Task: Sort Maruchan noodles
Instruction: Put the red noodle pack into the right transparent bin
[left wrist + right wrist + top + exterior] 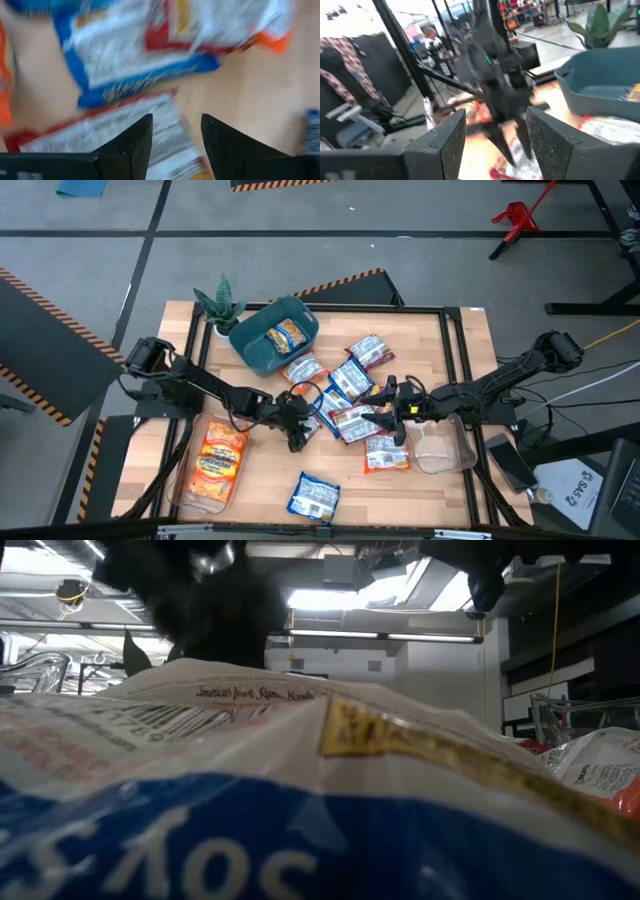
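Several Maruchan noodle packets in blue-white, red-white and orange wrappers lie flat in a loose heap at the table's middle. One blue-white packet lies alone near the front edge and fills the low view. My left gripper is open at the heap's left side. Its fingers stand just over a red-white packet; I cannot tell whether they touch it. My right gripper is open and empty at the heap's right side, also in its wrist view, facing the left arm.
A teal bin with an orange packet in it stands at the back left, beside a small green plant. A clear tray with orange packets is at the front left. Another clear tray is at the front right.
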Controlling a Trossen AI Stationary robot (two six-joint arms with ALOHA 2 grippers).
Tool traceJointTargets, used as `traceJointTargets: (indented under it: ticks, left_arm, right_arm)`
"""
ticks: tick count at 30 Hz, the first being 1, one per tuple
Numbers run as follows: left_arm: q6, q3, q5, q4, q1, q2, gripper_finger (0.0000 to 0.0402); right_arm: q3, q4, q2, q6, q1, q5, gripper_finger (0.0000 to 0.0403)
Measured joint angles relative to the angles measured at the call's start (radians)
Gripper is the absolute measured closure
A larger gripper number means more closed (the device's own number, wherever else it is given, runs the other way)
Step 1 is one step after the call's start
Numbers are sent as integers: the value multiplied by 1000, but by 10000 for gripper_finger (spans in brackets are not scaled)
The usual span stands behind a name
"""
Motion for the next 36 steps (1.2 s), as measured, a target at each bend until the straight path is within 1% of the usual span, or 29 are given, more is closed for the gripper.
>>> traceJointTargets:
  ticks: [1, 3, 6, 7, 8, 11, 13, 15, 17, 20, 24, 27, 31, 33, 36]
  left_arm:
    - [16, 37, 1, -46, -1, -12, 239]
    - [51, 112, -5, -221, -6, -40, 239]
    - [80, 217, -87, -506, -26, -64, 239]
    - [81, 233, -118, -589, -36, -77, 239]
    - [80, 238, -132, -639, -42, -87, 239]
    - [57, 191, -112, -691, -43, -99, 239]
    - [36, 129, -95, -633, -43, -109, 239]
    - [19, 62, -84, -522, -45, -124, 239]
    - [6, 2, -59, -428, -35, -119, 239]
    - [-20, -68, -43, -347, -20, -110, 239]
    - [-75, -136, -33, -307, -6, -113, 239]
    - [-86, -170, -11, -258, -2, -114, 239]
    - [-104, -187, 8, -217, 1, -113, 239]
    - [-109, -192, 10, -213, 1, -113, 239]
    - [-123, -194, 29, -214, 0, -112, 239]
  right_arm:
    - [17, -1, 22, -3, 0, 2, 210]
    - [57, -15, 75, -25, 0, 2, 210]
    - [149, -105, 176, -64, 0, -2, 210]
    - [190, -149, 212, -80, 0, -4, 210]
    - [228, -199, 246, -94, 0, -3, 210]
    - [351, -332, 354, -140, 0, 1, 210]
    - [414, -395, 412, -188, 0, 0, 210]
    - [466, -392, 467, -236, 0, -16, 210]
    - [492, -397, 497, -272, 0, -25, 210]
    - [516, -396, 532, -298, 0, -17, 210]
    - [533, -396, 568, -324, -1, -10, 210]
    - [545, -397, 605, -348, -1, -6, 210]
    - [544, -408, 659, -392, -8, 53, 210]
    - [544, -416, 684, -358, -23, 76, 210]
    - [552, -451, 695, -179, -64, 85, 210]
